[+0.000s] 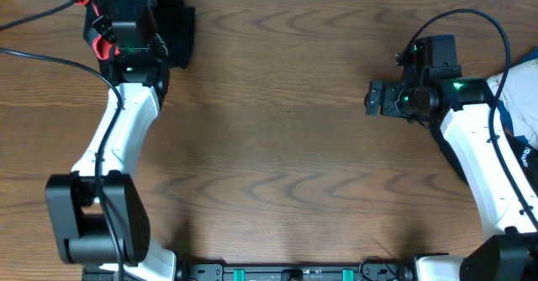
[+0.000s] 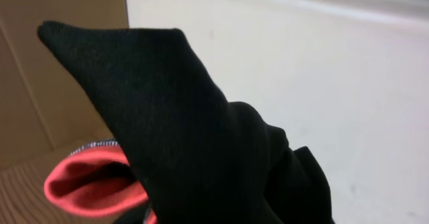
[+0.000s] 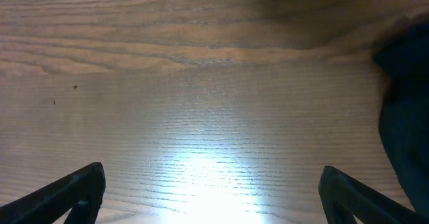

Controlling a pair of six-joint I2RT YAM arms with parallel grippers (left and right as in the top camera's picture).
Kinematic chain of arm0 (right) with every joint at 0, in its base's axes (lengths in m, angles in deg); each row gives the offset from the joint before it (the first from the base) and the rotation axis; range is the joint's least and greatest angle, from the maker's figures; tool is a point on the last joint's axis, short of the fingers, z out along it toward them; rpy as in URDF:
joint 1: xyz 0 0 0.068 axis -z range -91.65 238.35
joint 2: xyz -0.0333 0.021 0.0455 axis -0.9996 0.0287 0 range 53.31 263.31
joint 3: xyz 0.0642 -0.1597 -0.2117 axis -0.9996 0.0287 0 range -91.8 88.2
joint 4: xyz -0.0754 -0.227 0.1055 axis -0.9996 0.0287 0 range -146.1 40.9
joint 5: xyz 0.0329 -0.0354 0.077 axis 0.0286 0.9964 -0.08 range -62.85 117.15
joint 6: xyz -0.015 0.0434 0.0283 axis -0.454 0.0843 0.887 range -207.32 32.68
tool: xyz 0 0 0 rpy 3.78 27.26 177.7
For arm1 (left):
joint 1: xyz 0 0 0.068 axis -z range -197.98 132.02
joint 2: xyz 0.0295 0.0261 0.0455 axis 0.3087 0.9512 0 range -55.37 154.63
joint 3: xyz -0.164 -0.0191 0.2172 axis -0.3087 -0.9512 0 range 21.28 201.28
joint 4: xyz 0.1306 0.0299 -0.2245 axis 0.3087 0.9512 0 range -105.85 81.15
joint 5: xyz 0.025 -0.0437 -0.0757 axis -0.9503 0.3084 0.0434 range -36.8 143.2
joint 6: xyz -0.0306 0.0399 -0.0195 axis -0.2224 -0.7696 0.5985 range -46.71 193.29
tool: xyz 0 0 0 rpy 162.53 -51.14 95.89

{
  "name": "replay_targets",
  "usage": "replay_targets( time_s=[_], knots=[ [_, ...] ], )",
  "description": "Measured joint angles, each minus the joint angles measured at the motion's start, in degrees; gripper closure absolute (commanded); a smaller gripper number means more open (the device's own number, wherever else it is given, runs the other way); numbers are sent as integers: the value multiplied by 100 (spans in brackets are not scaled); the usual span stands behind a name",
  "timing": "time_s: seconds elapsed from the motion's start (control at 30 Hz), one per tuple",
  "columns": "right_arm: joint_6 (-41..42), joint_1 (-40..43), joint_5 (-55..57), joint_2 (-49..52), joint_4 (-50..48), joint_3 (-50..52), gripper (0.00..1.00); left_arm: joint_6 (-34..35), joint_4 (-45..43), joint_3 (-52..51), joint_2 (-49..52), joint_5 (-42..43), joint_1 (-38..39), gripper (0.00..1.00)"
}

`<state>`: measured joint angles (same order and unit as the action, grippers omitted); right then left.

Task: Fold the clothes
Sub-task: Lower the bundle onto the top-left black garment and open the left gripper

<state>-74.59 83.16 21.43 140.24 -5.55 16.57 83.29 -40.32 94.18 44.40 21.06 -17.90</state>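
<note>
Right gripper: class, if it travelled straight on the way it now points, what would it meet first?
Probably the bare wooden table: the right gripper has nothing between its open fingers, and the dark cloth lies aside.

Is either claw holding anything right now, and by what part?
Left claw is shut on the black garment, gripping bunched fabric near its coral-red band; exact pinch spot hidden. Right claw is open, empty.

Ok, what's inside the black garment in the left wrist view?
A coral-red band shows inside the black garment, at its lower left opening. The black folds cover the rest of the inside, so nothing more can be told there.
</note>
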Motion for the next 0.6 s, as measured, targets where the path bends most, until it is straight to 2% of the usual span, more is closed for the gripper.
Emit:
replay_targets(
  time_s=[0.2, 0.37, 0.53, 0.6],
  knots=[
    [0, 0, 0, 0, 2, 0, 1, 251, -164, 0, 734, 647, -175, 94],
    [0, 0, 0, 0, 22, 0, 1, 356, -654, 0, 1471, 940, -236, 93],
    [0, 0, -2, 0, 44, 0, 1, 385, -841, 13, 1963, 1010, -302, 83],
    [0, 0, -2, 0, 66, 0, 1, 391, -859, 22, 2079, 1016, -352, 69]
  ],
)
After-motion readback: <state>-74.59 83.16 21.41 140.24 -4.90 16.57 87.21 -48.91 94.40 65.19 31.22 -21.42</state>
